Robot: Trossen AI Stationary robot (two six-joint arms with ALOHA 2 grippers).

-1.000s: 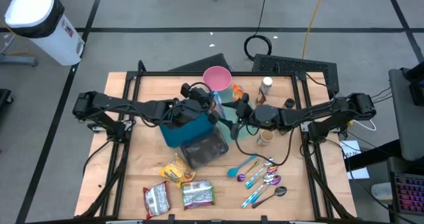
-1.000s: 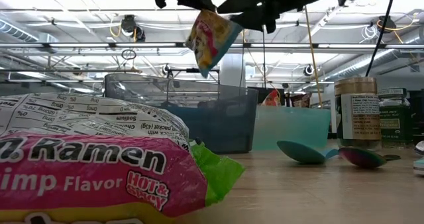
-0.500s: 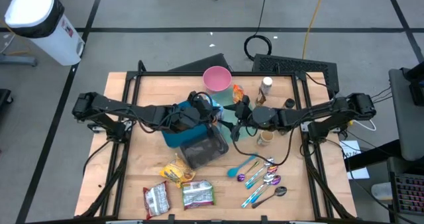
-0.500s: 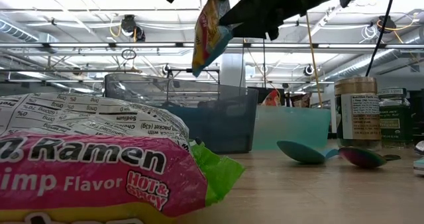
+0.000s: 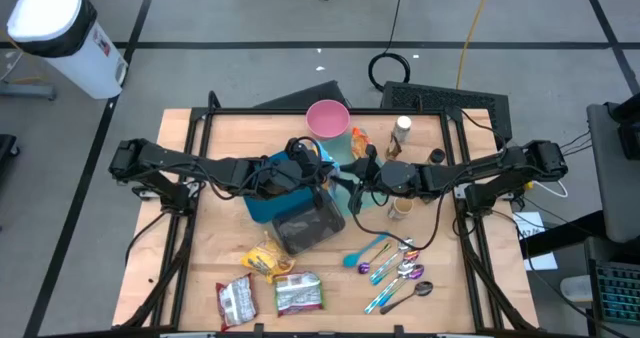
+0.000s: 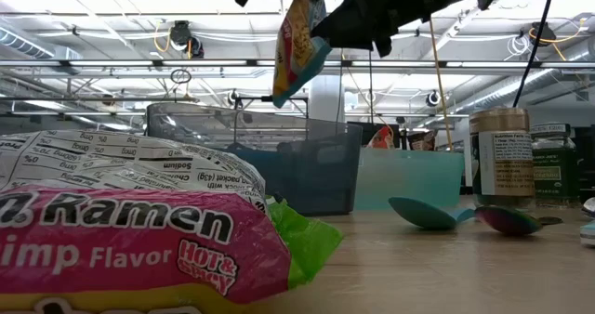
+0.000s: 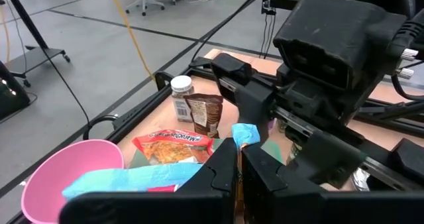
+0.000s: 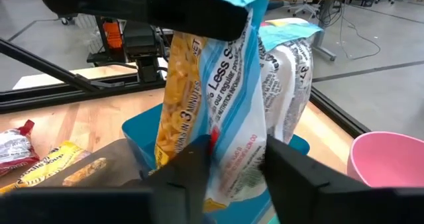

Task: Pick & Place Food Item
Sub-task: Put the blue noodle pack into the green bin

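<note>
Chip bag [image 6: 296,46] hangs above teal bin [image 5: 262,204], clamped by left claw [image 5: 322,166] as right claw [image 5: 340,181] closes on it

The table [image 5: 215,248] carries most things in its middle and at its 5 to 7 o'clock part. In the centre stands the bin [image 5: 262,204], and a tray [image 5: 310,228] leans against it on the 5 o'clock side. A snack bag [image 6: 296,46] hangs in the air above the bin, between the left gripper [image 5: 318,174] and the right gripper [image 5: 345,181]. At 12 o'clock from the bin is a bowl [image 5: 327,117], with a bottle [image 5: 402,128] at its 3 o'clock. Spoons [image 5: 395,270] lie at 4 o'clock from the bin. Ramen packets [image 5: 268,296] lie at 6 o'clock, near the table edge.
</note>
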